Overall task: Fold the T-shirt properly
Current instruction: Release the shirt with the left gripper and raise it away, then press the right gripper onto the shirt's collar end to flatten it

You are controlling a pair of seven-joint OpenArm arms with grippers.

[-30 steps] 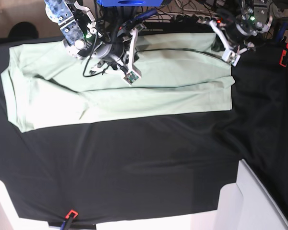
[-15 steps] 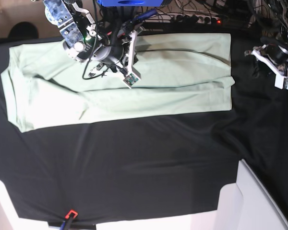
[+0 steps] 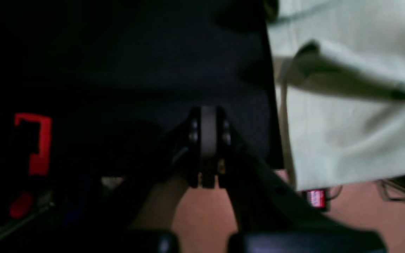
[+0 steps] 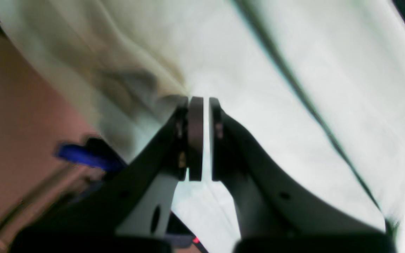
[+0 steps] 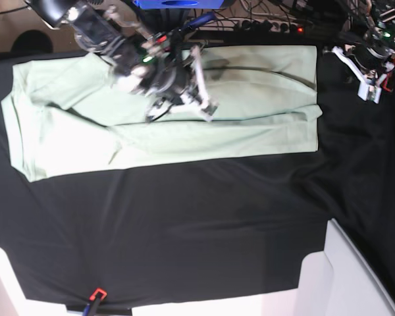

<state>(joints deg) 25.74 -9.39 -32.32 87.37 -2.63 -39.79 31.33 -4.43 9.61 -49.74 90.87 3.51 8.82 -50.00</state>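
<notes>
Left pincer (image 3: pixel 207 147) closed over black cloth (image 3: pixel 188 52), T-shirt (image 5: pixel 250 92) beside (no legible writing)

T-shirt (image 5: pixel 184 125) fills the far strip of the black cloth (image 5: pixel 184 217); nearer than the shirt the cloth lies bare w/ wide room to pass. Right arm (image 5: pixel 118 46) hangs over the shirt's mid-top, blocking that stretch. Beyond the shirt's far edge, cables (image 5: pixel 270 23) crowd; a white panel (image 5: pixel 349 276) sits well off its near corner.
</notes>
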